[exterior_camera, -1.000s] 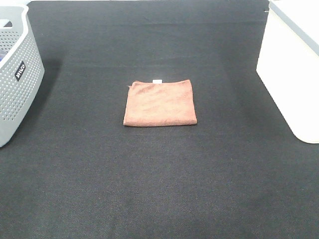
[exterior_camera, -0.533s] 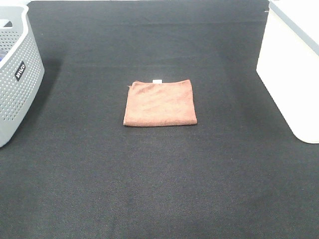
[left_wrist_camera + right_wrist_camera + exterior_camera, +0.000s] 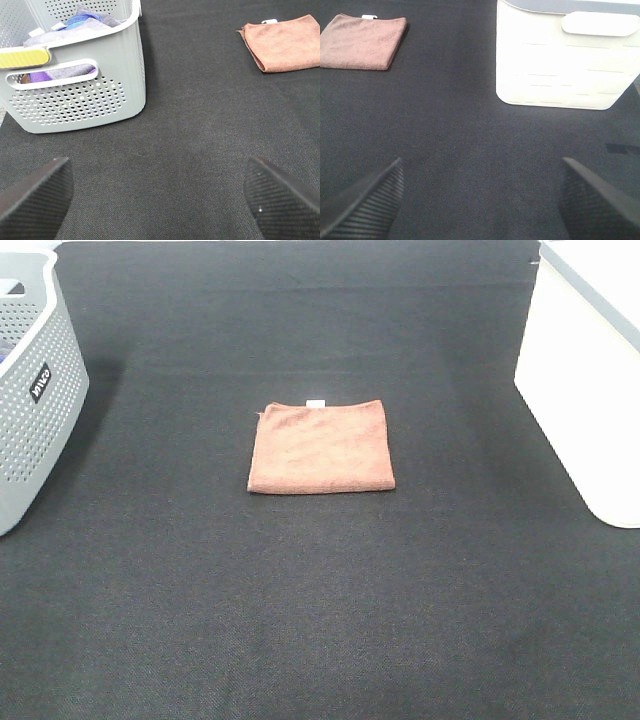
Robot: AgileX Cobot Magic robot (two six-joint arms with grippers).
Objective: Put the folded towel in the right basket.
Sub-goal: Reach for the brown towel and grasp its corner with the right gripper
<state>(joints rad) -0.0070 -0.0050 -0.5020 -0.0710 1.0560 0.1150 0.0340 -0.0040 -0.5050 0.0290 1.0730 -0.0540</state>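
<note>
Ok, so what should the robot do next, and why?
Probably reach the right end effector toward the folded towel: it lies flat on the mat, untouched, the end effector is open and empty, and the white basket stands on that arm's side.

The towel (image 3: 320,447) lies on the counter's (image 3: 320,620) middle. The left basket (image 3: 35,420) stands far left, the right basket (image 3: 585,410) far right.
</note>
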